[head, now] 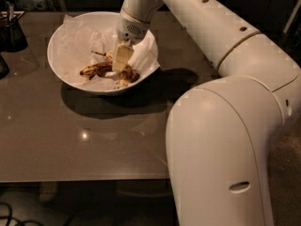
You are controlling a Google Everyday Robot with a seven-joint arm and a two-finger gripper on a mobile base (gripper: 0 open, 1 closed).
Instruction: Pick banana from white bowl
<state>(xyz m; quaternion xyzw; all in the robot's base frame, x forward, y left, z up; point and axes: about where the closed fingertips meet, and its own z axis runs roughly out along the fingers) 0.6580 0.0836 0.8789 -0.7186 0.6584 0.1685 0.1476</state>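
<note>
The white bowl (61, 55) stands on the far left part of the brown table (94, 140), lined with crumpled white paper (146, 51). The banana (96, 70), dark brown with dull yellow patches, lies curved across the bowl's front half, and its right end (128, 76) shows past the gripper. My gripper (121, 59) reaches down into the bowl from the upper right and sits right over the banana's middle, hiding it. A yellower bit with a thin dark stem (99, 53) shows just behind the gripper.
A small dark container (11, 32) stands at the table's far left, and another dark object (2, 66) is at the left edge. My arm's large white body (221, 154) fills the right side. The table's front edge (84, 178) runs across the bottom.
</note>
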